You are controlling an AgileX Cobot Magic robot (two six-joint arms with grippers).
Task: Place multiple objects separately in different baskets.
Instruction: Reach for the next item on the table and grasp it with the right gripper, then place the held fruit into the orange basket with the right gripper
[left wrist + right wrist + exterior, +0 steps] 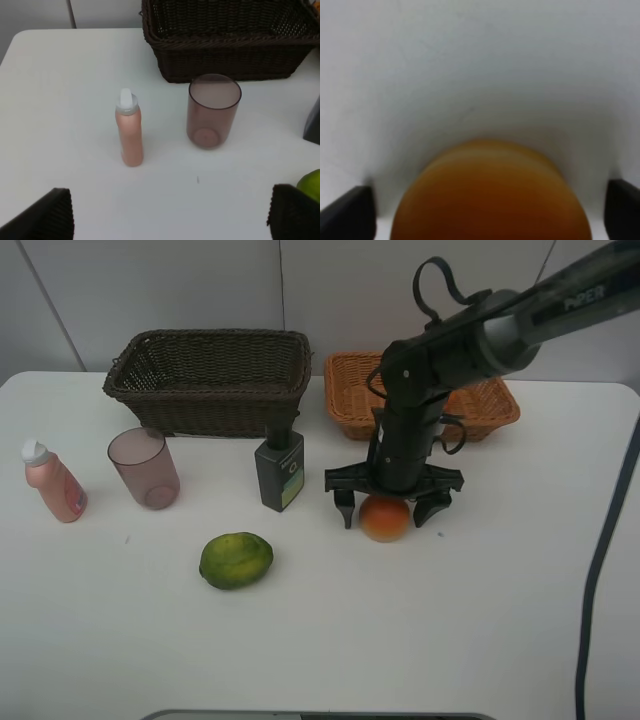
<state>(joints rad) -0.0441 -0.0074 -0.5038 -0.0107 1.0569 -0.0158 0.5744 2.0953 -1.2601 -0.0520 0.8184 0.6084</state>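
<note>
My right gripper (388, 512) points straight down over a red-yellow round fruit (385, 520) on the white table. Its fingers stand open on either side of the fruit. In the right wrist view the fruit (490, 200) fills the space between the fingers, with a narrow gap on each side. A green fruit (236, 560) lies at front left. A dark green-labelled bottle (280, 470), a mauve cup (145, 468) and a pink white-capped bottle (55, 483) stand in a row. My left gripper (170, 215) is open and empty, short of the pink bottle (129, 130) and cup (212, 111).
A deep dark brown wicker basket (210, 380) stands at the back left, with a shallower orange-tan basket (350, 400) to its right, partly behind my right arm. A dark cable (605, 540) hangs at the right edge.
</note>
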